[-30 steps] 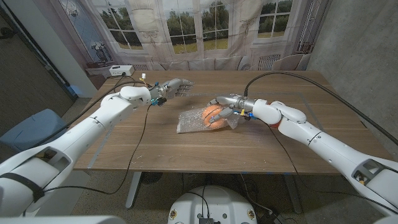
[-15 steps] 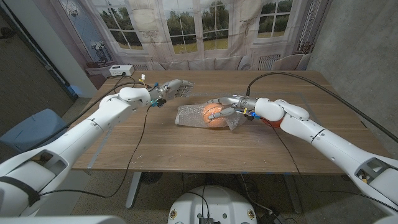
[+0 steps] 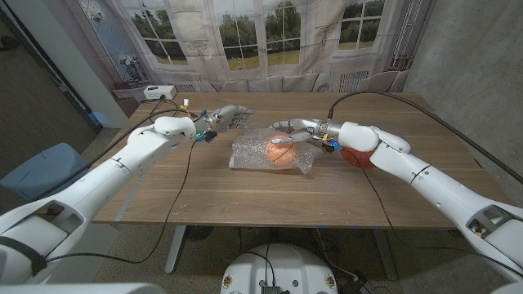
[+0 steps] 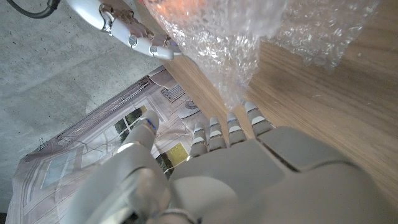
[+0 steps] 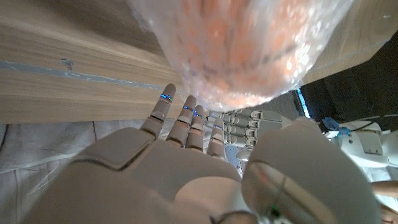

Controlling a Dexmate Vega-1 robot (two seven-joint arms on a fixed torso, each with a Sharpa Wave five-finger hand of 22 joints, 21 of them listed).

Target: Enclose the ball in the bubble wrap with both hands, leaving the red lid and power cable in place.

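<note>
Ball [image 3: 280, 153] under bubble wrap [image 3: 253, 152], no legible writing

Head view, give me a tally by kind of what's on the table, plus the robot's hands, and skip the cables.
Ball: 1
Bubble wrap sheet: 1
Red lid: 1
White box: 1
Robot hands: 2, the left hand and the right hand
Total: 6

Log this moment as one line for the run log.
ball: on table, under bubble wrap | right hand: fingers at wrap's far side | left hand: open, off wrap | red lid: under right forearm
</note>
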